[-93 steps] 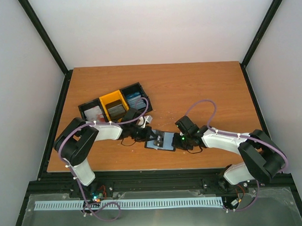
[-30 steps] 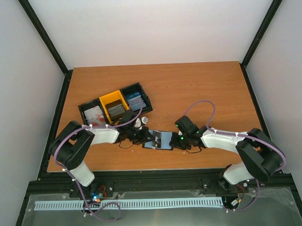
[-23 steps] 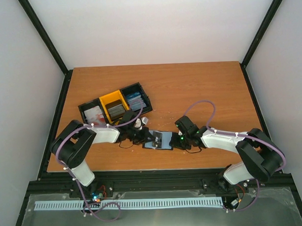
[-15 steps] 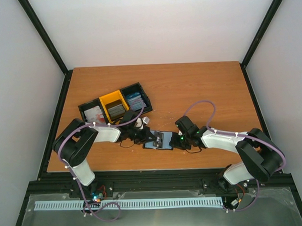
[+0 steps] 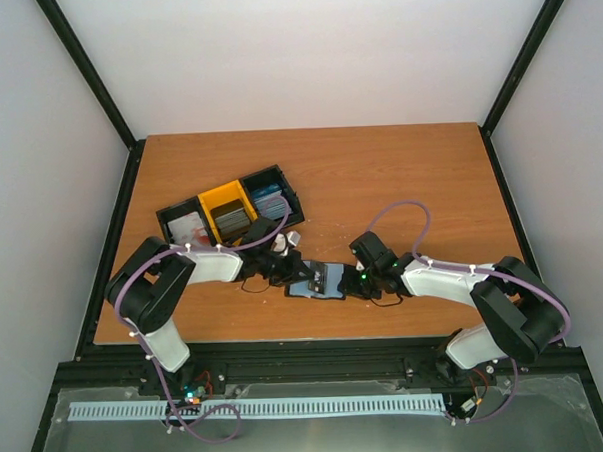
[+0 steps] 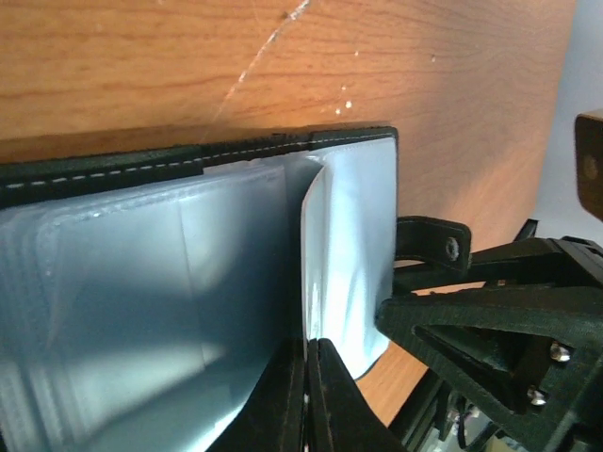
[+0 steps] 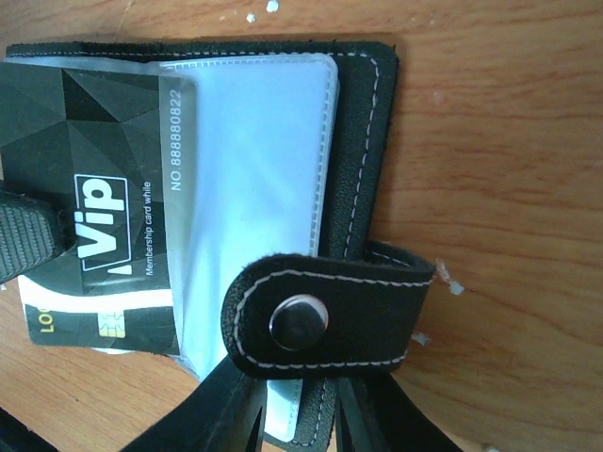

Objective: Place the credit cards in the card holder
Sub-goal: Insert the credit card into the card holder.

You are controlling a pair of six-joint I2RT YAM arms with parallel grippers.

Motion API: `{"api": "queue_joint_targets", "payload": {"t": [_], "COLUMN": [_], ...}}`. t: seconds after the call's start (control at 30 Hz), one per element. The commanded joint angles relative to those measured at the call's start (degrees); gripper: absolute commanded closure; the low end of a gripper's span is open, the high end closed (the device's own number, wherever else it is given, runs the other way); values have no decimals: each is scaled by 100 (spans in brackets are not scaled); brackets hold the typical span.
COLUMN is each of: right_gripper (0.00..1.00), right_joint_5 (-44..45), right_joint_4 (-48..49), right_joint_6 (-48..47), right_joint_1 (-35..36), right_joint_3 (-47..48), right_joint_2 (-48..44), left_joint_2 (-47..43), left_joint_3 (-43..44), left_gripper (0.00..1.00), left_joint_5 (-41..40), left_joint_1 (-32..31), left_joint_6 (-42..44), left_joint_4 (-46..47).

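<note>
The card holder lies open near the table's front edge, its clear sleeves facing up. My left gripper is shut on a dark credit card marked "ViP", which lies partly inside a sleeve. In the left wrist view my left gripper has its jaws pressed together on the card's thin edge. My right gripper is shut on the card holder's stitched black edge, just below the snap tab. One left finger shows at the card's outer end.
A black and yellow row of bins stands behind the left arm, holding white-and-red cards, grey cards and blue cards. The table's front edge runs just below the card holder.
My left gripper has stayed about where it was, with the card in it. The right arm and the card holder have stayed put.
</note>
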Motion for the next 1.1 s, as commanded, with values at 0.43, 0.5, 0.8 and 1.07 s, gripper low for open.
{"api": "queue_joint_targets", "payload": {"t": [0.43,0.5,0.8,1.07], "right_gripper": [78,78,78,78], "right_joint_5": [-119,-114,-140,-145], "right_joint_4": [-141,-139,-113,-63], "right_joint_6": [-97,-101,-97,-66], "right_joint_1": [55,55,55,51], "right_joint_3": [-227,-225,-241,-288], "right_joint_2": [184,197,187,187], "left_joint_2": [-73,-83,-106,-298], "left_joint_3": [-85,-100,-47,138], "left_gripper": [99,99,71,78], "left_joint_5": [-956,-1096,-511,-639], "left_joint_1": [-97,-97,-202,-252], "left_joint_6": [1195,1190,888,1012], "left_joint_4": [-366,-463,-171,-556]}}
